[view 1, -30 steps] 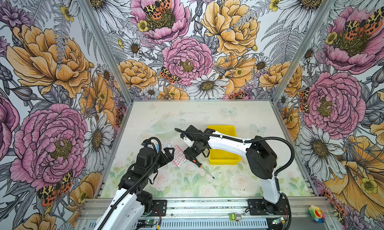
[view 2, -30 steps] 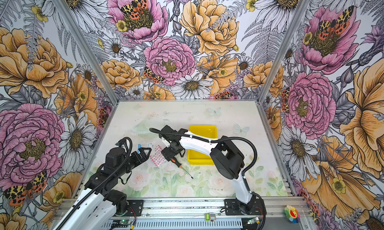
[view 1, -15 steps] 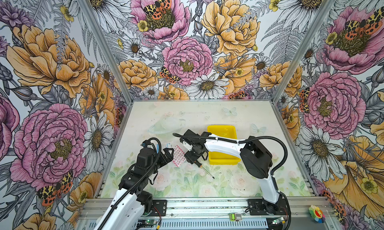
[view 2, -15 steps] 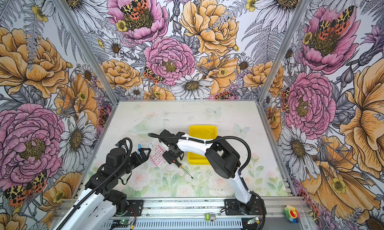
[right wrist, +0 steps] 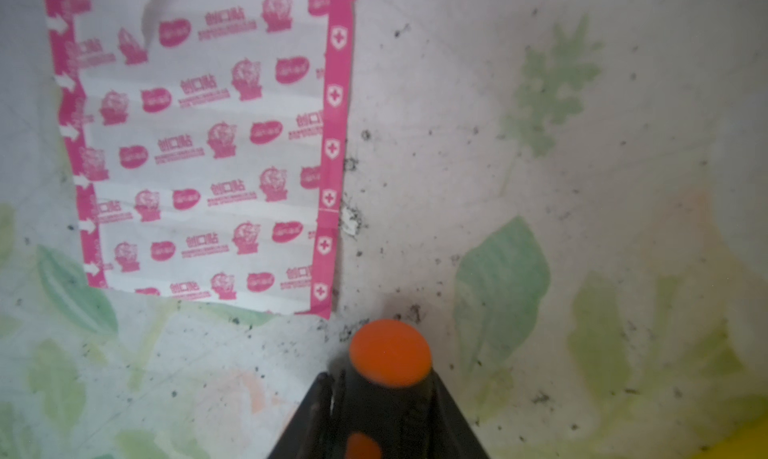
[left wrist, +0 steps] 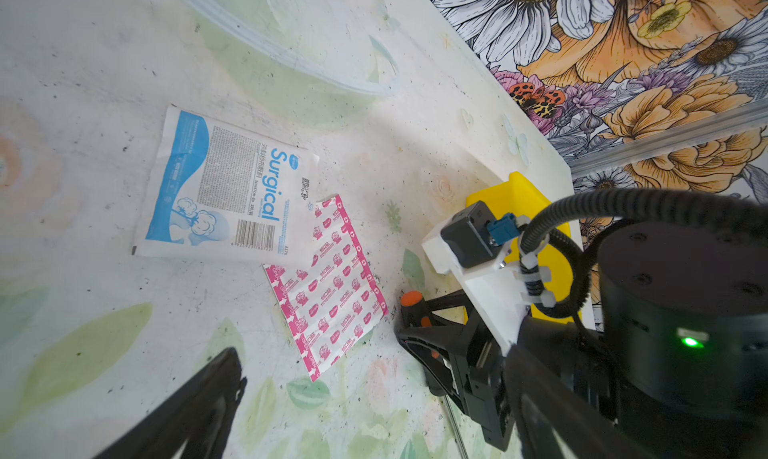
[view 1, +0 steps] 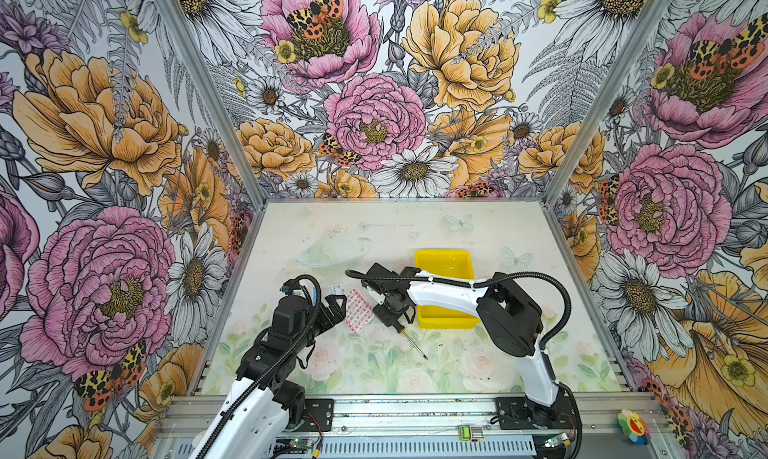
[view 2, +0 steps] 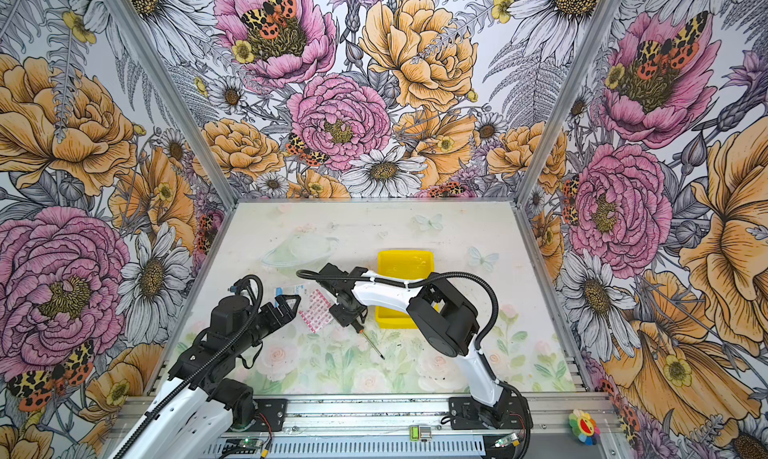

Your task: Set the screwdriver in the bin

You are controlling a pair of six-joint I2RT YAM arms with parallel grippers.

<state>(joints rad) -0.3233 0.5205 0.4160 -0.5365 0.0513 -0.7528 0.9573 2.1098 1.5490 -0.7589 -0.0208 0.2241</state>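
My right gripper is clenched on the black-and-orange handle of the screwdriver — in the right wrist view its orange end sits pinched between my fingers. In both top views the thin shaft sticks out toward 5 o'clock, low over the mat. The bin lies just beside this gripper, at about 2 o'clock. At 9 o'clock lies a pink plaster sheet, and past it hangs my left gripper, jaws spread — gripping nothing.
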